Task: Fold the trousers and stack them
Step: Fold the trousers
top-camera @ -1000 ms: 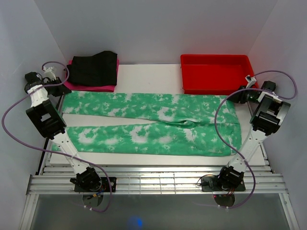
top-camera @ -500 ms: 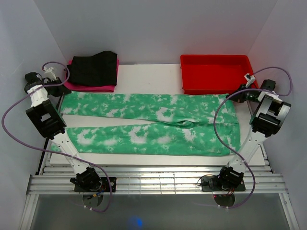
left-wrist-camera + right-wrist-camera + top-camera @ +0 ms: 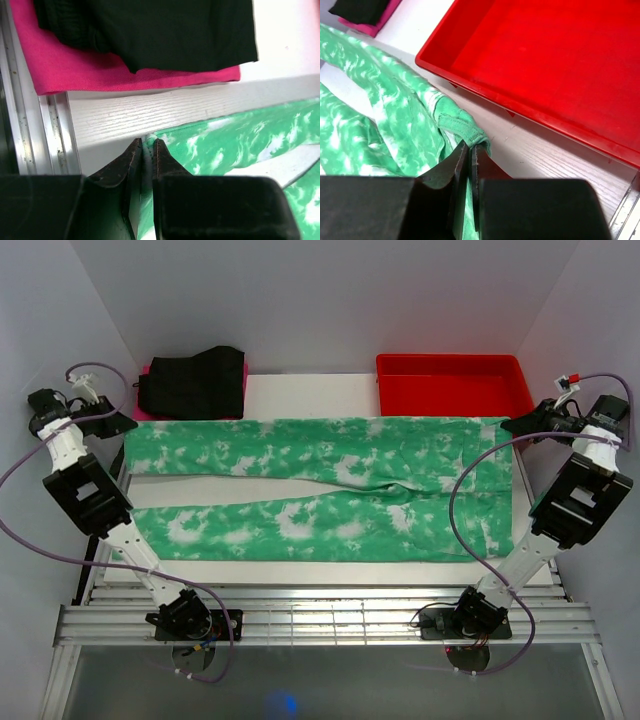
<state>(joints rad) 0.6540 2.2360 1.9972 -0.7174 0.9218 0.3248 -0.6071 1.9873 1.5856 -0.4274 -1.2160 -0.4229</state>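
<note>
The green tie-dye trousers (image 3: 320,485) lie spread across the table, legs to the left, waist to the right. My left gripper (image 3: 122,423) is shut on the hem corner of the far leg, the fabric (image 3: 147,137) pinched between its fingers. At the far right, my right gripper (image 3: 512,428) is shut on the far waistband corner (image 3: 462,125), which bunches up just above the fingertips. Both held corners are lifted above the table, so the far edge of the trousers hangs stretched between the two grippers.
A red bin (image 3: 452,385) stands at the back right, right beside the right gripper; its rim (image 3: 520,112) runs close past the held waistband. A black garment (image 3: 195,382) lies folded on a pink one (image 3: 125,80) at the back left.
Both arms have risen and pulled outward and back. The far leg and waistband edge moved toward the back of the table and went taut. The right gripper closed on the waistband.
</note>
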